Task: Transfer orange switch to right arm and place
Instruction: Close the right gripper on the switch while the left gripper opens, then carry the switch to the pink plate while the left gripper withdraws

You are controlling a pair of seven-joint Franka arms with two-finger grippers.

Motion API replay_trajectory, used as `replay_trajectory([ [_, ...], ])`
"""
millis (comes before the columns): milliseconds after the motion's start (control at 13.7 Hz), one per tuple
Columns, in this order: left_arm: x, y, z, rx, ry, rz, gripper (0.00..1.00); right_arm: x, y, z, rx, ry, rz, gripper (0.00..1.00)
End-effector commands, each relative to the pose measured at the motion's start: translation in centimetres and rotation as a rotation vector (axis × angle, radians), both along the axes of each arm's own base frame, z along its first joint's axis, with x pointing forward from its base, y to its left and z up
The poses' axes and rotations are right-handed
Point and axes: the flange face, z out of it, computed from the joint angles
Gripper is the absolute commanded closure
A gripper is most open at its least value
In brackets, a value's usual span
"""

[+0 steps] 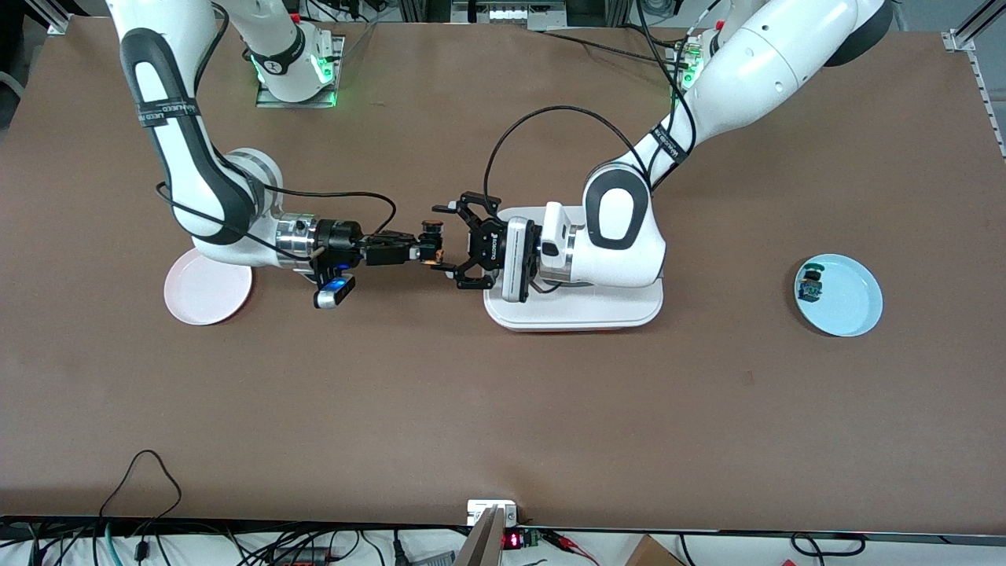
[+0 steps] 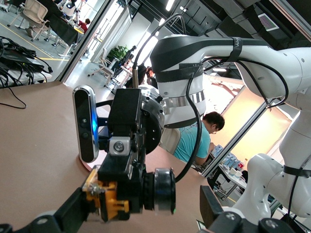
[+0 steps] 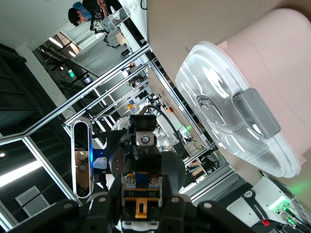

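We are at the handover itself, in mid-air above the bare table between the pink plate (image 1: 207,292) and the lidded box. The two arms meet tip to tip. The right gripper (image 1: 427,250) reaches in from the pink plate's end, and the left gripper (image 1: 457,245) faces it from over the box's edge.

The orange switch (image 1: 430,242) sits at the tip of the right gripper. In the left wrist view we see the switch (image 2: 109,201) pinched between the right arm's black fingers (image 2: 160,190), orange sides showing. So we judge that the right arm has its grip.

The left gripper's fingers (image 1: 448,207) are spread wide, one on each side of the switch, and they do not appear to touch it. We read this as the left arm having let go, though the exact gap at the tips is hard to make out.

Done, as far as we can tell: the switch is off the table, carried to the middle, and passed over.

Left to do: the left arm needs to back away clear of the switch, and the right arm has to carry the switch to its resting place and set it down. The pink plate lies under the right arm's wrist, so we judge it the likely spot, but the task does not name one.

The blue plate (image 1: 853,306) at the left arm's end holds a small blue-green and black part (image 1: 810,284), which is not part of this job.
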Motion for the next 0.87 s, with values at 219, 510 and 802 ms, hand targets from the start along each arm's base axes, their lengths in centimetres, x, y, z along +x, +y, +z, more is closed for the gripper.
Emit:
replay_trajectory([
  [219,0.7,0.7,2.0,-0.009,0.037,0.014,0.00,3.2,-7.0,3.6,-0.181,-0.103,0.211,1.00],
  [510,2.3,1.6,4.4,0.143,0.063,-0.071,0.00,4.3,-13.6,7.6,-0.460,-0.221,0.462,1.00],
  [802,3.0,2.7,5.3,0.288,0.093,-0.143,0.00,4.4,-19.0,10.9,-0.753,-0.328,0.674,1.00],
])
